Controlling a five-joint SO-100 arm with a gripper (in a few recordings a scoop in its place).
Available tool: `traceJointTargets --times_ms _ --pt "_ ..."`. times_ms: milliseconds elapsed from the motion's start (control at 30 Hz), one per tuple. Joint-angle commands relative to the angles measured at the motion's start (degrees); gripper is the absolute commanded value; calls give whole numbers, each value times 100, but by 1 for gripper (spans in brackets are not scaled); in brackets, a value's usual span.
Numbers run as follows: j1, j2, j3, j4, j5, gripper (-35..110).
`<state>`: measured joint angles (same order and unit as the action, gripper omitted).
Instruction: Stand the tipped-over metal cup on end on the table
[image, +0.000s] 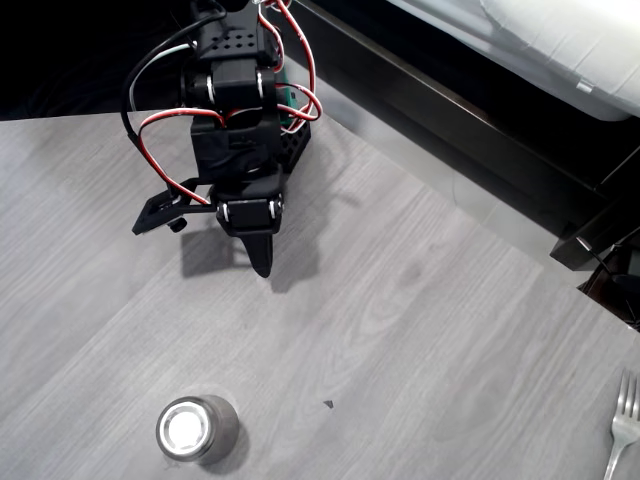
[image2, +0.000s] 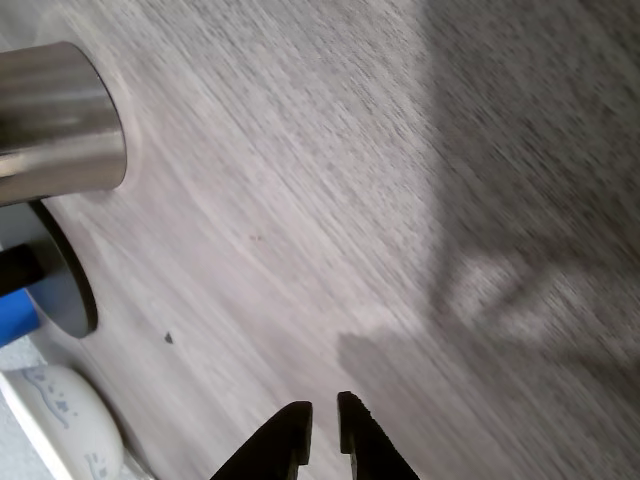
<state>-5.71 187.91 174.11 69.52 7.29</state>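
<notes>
In the overhead view the metal cup (image: 197, 428) is standing upright at seven o'clock on the grey desk (image: 420, 330), well apart from the gripper (image: 262, 262), which is hovering at eleven o'clock, empty, fingers nearly closed.

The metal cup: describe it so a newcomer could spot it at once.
On the grey wood-grain table, look near the bottom edge of the overhead view, below the black gripper. The metal cup stands there, round and shiny silver, unlike the flat pronged fork at the far right.
</notes>
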Motion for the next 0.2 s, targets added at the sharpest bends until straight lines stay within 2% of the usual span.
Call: traceJointTargets --times_ms 0,167 --pt "0 176 -18 9 9 0" --pt "0 176 -18 9 9 0"
